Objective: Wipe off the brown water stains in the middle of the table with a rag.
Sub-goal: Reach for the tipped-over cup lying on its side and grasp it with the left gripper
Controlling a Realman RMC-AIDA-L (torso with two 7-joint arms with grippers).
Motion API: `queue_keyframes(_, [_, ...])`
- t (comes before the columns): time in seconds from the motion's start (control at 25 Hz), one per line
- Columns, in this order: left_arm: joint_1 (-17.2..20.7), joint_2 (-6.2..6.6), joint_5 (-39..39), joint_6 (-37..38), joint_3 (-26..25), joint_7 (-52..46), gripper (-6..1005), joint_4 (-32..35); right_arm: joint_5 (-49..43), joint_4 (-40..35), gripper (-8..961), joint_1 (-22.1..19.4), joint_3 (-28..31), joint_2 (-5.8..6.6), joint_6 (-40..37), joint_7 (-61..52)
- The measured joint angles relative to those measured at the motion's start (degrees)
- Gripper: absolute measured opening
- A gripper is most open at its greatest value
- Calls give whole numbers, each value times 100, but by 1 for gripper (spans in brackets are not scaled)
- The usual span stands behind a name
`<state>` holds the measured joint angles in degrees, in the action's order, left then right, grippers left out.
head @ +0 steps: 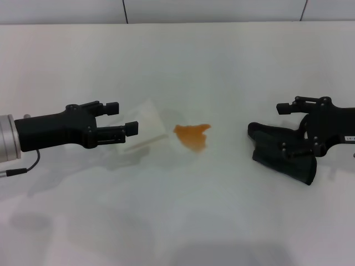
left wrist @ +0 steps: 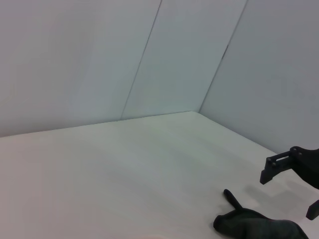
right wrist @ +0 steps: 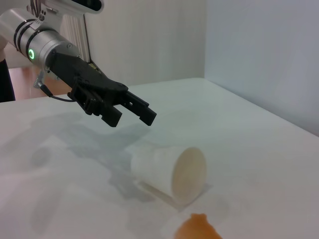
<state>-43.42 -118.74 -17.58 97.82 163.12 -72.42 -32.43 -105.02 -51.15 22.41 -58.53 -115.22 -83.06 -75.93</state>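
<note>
The brown water stains (head: pixel 192 136) form a small orange-brown patch in the middle of the white table (head: pixel 177 221). They also show at the edge of the right wrist view (right wrist: pixel 197 229). The rag (head: pixel 284 156), dark and lumpy, lies on the table to the right of the stains and shows in the left wrist view (left wrist: pixel 259 226) too. My right gripper (head: pixel 283 127) is open over the rag, its lower finger in front of the cloth; it also appears in the left wrist view (left wrist: pixel 290 194). My left gripper (head: pixel 123 117) is open and empty to the left of the stains.
A white paper cup (head: pixel 145 126) lies on its side between my left gripper and the stains, its pale mouth toward the stain (right wrist: pixel 169 169). A grey panelled wall (left wrist: pixel 149 55) stands behind the table's far edge.
</note>
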Motion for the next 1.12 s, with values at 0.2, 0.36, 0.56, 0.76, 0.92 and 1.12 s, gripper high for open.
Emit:
queue_keyframes(0.2, [-26,39,6,62,0,-235,891,-68,0,0,868,0,0,0,0,0])
queue_keyframes(0.36, [-219,219,123,295,2,-865,891,-432,-4,0,868,0,0,0,0,0])
queue_keyframes(0.56, [-690,381,409,738,5,-1274,891,-1322,-24,1,868,0,0,0,0,0])
queue_keyframes(0.76, [-1453,549,1469,783,9,-1429,891,-1563,-23,1,868,-4,0,0,0,0])
queue_keyframes(0.92, [-2136,543,2595,576,9,-1434,890,-1689,-12,1,868,-4,0,0,-1,0])
queue_keyframes(1.12, [-2872,375,3666,104,16,-1369,890,-1790,-6,1,868,0,0,0,7,0])
